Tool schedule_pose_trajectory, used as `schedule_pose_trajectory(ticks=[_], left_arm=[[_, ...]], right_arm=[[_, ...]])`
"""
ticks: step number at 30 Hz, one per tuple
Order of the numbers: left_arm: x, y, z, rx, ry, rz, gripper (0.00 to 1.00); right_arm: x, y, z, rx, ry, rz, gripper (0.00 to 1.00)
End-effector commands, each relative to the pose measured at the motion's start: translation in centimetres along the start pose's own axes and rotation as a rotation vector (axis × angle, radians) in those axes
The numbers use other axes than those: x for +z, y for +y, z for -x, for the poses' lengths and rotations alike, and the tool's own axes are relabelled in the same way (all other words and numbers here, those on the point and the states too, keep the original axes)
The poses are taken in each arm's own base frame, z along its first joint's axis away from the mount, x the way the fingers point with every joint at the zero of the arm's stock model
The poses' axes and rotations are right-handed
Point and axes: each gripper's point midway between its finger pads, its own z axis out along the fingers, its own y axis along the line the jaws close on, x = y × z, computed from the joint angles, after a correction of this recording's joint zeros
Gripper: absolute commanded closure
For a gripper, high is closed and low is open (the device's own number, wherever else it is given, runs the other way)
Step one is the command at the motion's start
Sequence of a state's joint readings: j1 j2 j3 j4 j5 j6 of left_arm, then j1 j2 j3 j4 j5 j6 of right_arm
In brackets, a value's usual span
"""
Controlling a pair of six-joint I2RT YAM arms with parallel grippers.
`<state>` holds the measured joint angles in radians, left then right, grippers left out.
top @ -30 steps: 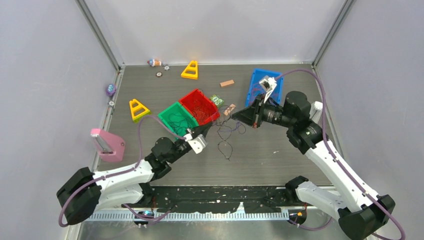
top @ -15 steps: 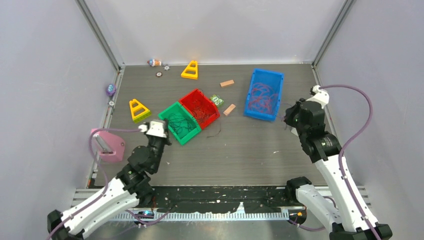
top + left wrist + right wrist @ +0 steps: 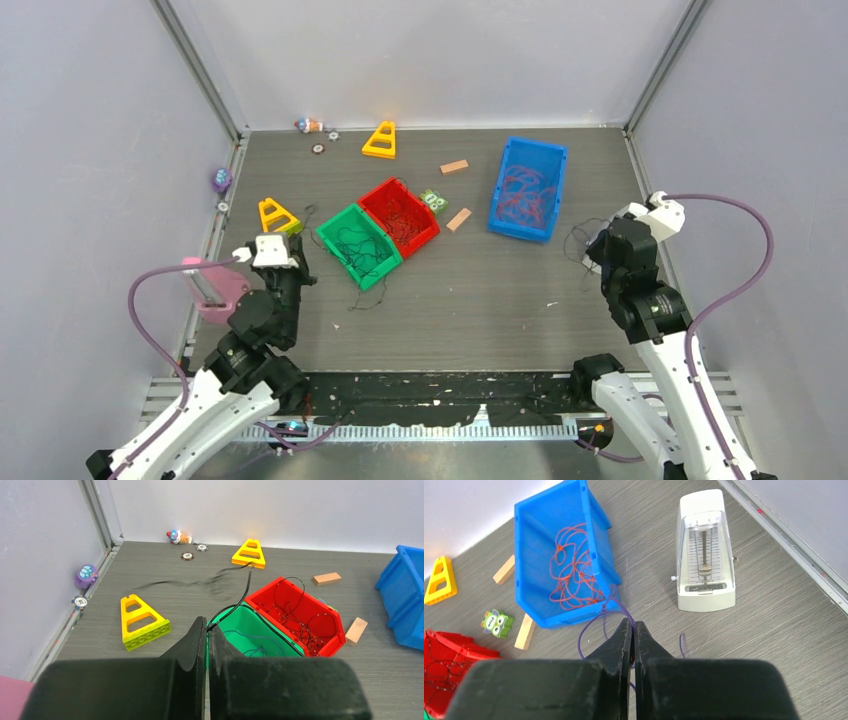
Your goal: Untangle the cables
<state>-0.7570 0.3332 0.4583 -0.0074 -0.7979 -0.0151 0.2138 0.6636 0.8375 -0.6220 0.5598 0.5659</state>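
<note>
We find the left gripper [image 3: 206, 630] clamped, jaws fully closed, on a black cable [image 3: 241, 599] that rises over the green bin [image 3: 237, 627]. The right gripper [image 3: 633, 628] pinches a purple cable [image 3: 591, 627] to the right of the blue bin [image 3: 531, 555], which holds orange-red cables [image 3: 574, 575]; the red bin [image 3: 260, 590] holds dark cables [image 3: 300, 625]

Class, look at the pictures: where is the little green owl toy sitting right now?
In the top view, the green owl toy sits mid-table, just right of the red bin, with a wooden block close on its right.
</note>
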Motion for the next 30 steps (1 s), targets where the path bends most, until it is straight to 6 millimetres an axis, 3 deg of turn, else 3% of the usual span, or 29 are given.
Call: schedule_pose_trajectory(ticks=[1,9,15,26,30], left_arm=[[0.1,-0.1,2.5,0.029,-0.012,-0.016,1.00],[0.3,-2.8,6.3,0.038,0.012,-0.150,1.00],[1.1,-5.9,10.4,0.017,-0.022,-0.268,1.00],[4.4,-11.5,17.7,-0.005,-0.075,-0.382,1.00],[6.0,-12.8,19.3,-0.005,-0.089,-0.392,1.00]], right_arm=[[-0.3,1.9,0.7,-0.034,-0.004,0.103,0.95],[-0.7,5.4,-2.3,-0.100,0.112,0.322,0.95],[-1.1,7.4,-3.4,-0.139,0.161,0.444,0.94],[-1.3,9.1,-3.3,-0.151,0.172,0.522,0.95],[-1.1,9.3,-3.2,-0.150,0.170,0.525,0.95]])
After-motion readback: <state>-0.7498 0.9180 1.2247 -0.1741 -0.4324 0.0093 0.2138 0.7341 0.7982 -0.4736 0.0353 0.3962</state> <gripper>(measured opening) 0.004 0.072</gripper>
